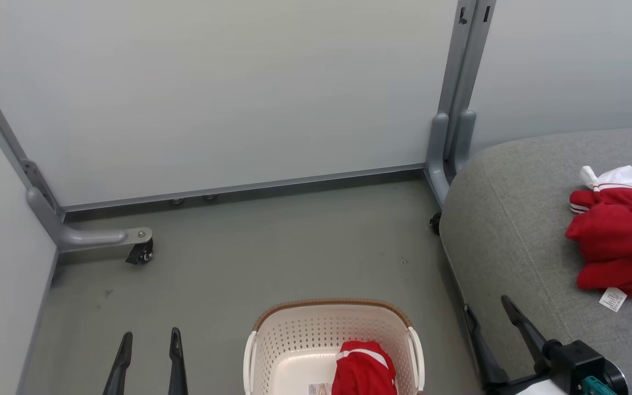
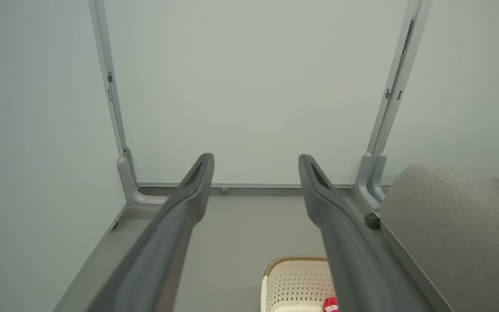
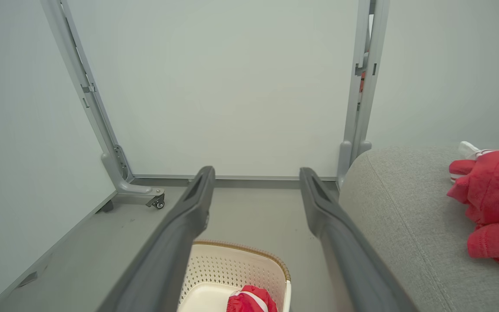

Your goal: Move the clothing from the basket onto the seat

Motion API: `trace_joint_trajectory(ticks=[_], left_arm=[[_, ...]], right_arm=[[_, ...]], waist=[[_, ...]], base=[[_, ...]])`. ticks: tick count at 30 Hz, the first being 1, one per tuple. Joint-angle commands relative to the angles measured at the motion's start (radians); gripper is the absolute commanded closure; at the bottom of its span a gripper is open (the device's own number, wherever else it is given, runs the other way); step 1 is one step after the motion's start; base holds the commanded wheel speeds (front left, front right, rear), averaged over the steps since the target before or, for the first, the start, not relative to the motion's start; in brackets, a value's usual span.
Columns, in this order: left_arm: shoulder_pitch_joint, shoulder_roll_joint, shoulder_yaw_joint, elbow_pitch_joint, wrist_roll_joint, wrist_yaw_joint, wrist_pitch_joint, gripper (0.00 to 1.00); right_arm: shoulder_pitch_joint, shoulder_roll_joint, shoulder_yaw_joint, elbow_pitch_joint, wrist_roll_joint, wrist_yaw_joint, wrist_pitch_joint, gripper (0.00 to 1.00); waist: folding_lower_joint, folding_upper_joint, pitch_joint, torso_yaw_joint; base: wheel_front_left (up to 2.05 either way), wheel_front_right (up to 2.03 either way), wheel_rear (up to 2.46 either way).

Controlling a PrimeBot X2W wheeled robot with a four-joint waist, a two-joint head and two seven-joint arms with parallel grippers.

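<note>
Nearest the viewer, the left tool (image 1: 150, 334) rises from the lower left. Its two dark fingers are spread wide apart and hold nothing. At the lower right, the right tool (image 1: 486, 305) is just as wide open and empty, with its fingers over the front corner of the seat (image 1: 513, 230).

Between the two tools, a cream perforated basket (image 1: 329, 303) with a brown woven rim stands on the grey floor (image 1: 239, 263). Inside it, towards its right side, lies a crumpled red garment (image 1: 362, 367) with a white stripe. A paper label (image 1: 319, 389) on the basket bottom is just beside it.

The seat is a large light grey cushion to the right, near the basket but not touching it. Farther right on it lies a second red garment (image 1: 618, 241), heaped, with a white panel, white stripes and a small white tag (image 1: 613, 299) at its near edge.

Beyond stand pale partition panels (image 1: 239, 99) in grey frames. A small caster wheel (image 1: 140, 253) sits at the far left.
</note>
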Motion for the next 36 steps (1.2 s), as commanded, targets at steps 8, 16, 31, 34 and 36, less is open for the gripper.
trace_joint_trajectory(ticks=[8,16,31,34,36], left_arm=[[0.012,0.0,-0.019,0.016,0.015,-0.019,-0.001,0.0],[0.004,0.0,-0.028,0.026,0.023,-0.019,-0.001,0.0],[-0.006,0.0,-0.035,0.038,0.028,-0.016,-0.001,0.0],[-0.009,0.0,-0.041,0.038,0.025,-0.011,-0.001,0.0],[-0.014,0.0,-0.049,0.04,0.02,-0.009,-0.001,0.0]], right_arm=[[0.019,0.001,0.009,0.005,-0.01,-0.001,-0.001,0.0],[0.016,-0.004,0.005,0.007,-0.013,-0.001,-0.001,0.0],[0.009,-0.004,0.004,0.001,-0.014,-0.001,-0.001,0.0],[0.004,-0.006,0.001,0.0,-0.013,-0.001,-0.001,0.0],[-0.001,-0.006,-0.003,-0.003,-0.013,-0.001,-0.001,0.0]], waist=[[0.0,0.0033,-0.006,-0.019],[0.0,0.0033,0.0,-0.025],[0.0,0.0033,0.01,-0.034],[0.0,0.0033,0.021,-0.037],[0.0,0.0033,0.034,-0.04]], base=[[0.0,0.0,0.0],[0.0,0.0,0.0],[0.0,0.0,0.0],[0.0,0.0,0.0],[0.0,0.0,0.0]])
